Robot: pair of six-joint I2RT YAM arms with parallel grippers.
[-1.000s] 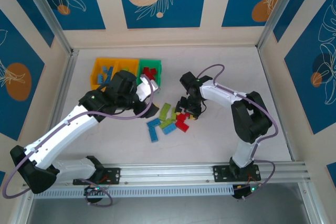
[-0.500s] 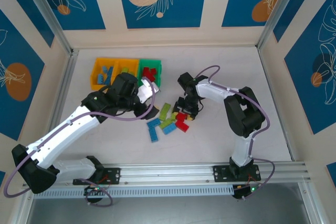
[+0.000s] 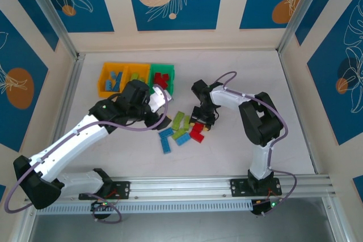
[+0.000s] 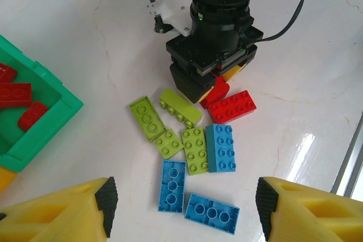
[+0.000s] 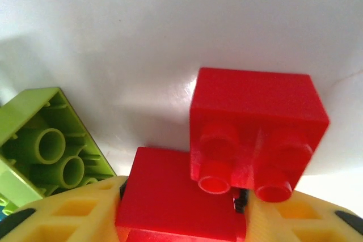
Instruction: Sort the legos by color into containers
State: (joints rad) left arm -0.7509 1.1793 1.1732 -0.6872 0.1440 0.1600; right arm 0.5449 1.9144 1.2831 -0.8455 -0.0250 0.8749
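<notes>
Right end effector closed on a red lego, left end effector open and empty.

At the far left of the table (image 3: 300,140), the containers (image 3: 137,77) sit joined in a row: two yellow, the leftmost holding blue pieces, then a green container (image 4: 54,111) holding red ones. Next comes the left end effector (image 4: 182,196), hanging above the loose legos (image 4: 193,145) with its yellow fingers wide apart and nothing between them. Lime and blue legos lie clustered on the table beneath it. At the pile's right edge, the right end effector (image 4: 214,86) points down, its fingers pressed against both sides of a red lego (image 5: 176,196). A second red brick (image 4: 233,106) lies just beside it.
</notes>
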